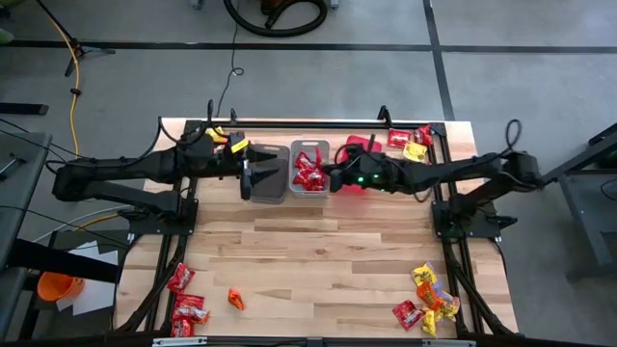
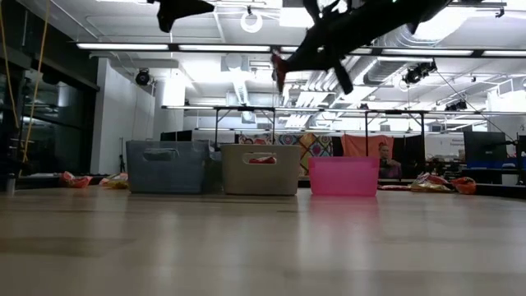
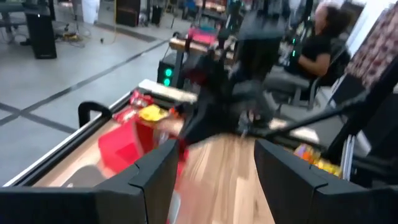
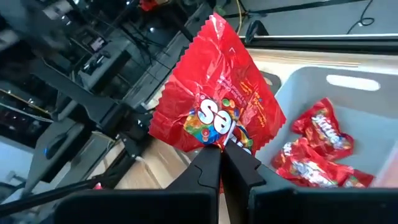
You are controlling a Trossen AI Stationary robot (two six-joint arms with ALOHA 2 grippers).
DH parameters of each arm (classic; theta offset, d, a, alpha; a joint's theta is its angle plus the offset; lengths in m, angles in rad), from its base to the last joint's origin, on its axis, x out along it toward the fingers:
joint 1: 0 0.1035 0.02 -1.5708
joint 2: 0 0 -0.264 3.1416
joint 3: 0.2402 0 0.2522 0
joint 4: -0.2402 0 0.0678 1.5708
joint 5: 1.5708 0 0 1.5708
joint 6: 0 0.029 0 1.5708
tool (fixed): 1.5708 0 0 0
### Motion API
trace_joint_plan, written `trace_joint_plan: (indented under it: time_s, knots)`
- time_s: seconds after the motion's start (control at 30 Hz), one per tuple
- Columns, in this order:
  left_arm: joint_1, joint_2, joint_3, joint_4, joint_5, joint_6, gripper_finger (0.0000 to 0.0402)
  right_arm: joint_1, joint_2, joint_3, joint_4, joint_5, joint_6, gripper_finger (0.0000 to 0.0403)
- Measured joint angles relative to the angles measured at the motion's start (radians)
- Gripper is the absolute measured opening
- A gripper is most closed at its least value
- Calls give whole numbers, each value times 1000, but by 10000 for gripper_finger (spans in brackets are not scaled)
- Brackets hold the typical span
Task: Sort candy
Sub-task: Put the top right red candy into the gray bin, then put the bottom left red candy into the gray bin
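Observation:
My right gripper (image 4: 221,149) is shut on a red candy packet (image 4: 214,93) and hangs above the right side of the light grey middle bin (image 1: 310,154). That bin holds several red candies (image 4: 323,146). In the low view the packet (image 2: 279,70) hangs high over the bins. My left gripper (image 3: 214,177) is open with nothing between its fingers; it hovers over the dark grey bin (image 1: 268,173). A pink bin (image 2: 343,175) stands to the right of the middle one. My right gripper pinches the red packet by one edge (image 4: 214,142) between its two fingertips. The fingers come from the table's right side, slanting a little downward. The packet stands out flat beyond the fingertips, lifted clear of table and bins.
Loose candy lies in piles at the near left corner (image 1: 183,301), the near right corner (image 1: 429,297), the far right (image 1: 410,143) and the far left (image 1: 218,135). One orange piece (image 1: 234,299) lies alone. The middle of the table (image 1: 318,251) is bare wood.

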Motion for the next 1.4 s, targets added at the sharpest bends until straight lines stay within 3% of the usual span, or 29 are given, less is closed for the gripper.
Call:
trace_joint_plan:
  time_s: [0.13,0.43,0.6,0.77,0.9,1.07,1.27,1.4]
  knots:
    - [4,21,0,67,0,-53,197,0,90,33,73,-51,-22,0]
    - [4,30,0,101,-10,-171,197,-28,240,193,-90,-44,-112,15]
    - [2,30,0,100,-11,-219,197,-53,258,249,-222,-62,-175,93]
    - [1,30,0,77,-9,-236,197,-79,257,256,-269,-129,-201,195]
    - [-10,30,0,39,44,-289,197,-80,244,255,-305,-209,-299,247]
    - [-135,51,0,-98,97,-408,197,-46,148,255,-389,-186,-378,263]
    - [-375,111,0,-259,110,-616,197,31,7,255,-496,-50,-407,264]
    - [-519,203,74,-581,159,-789,197,68,-71,255,-588,46,-397,264]
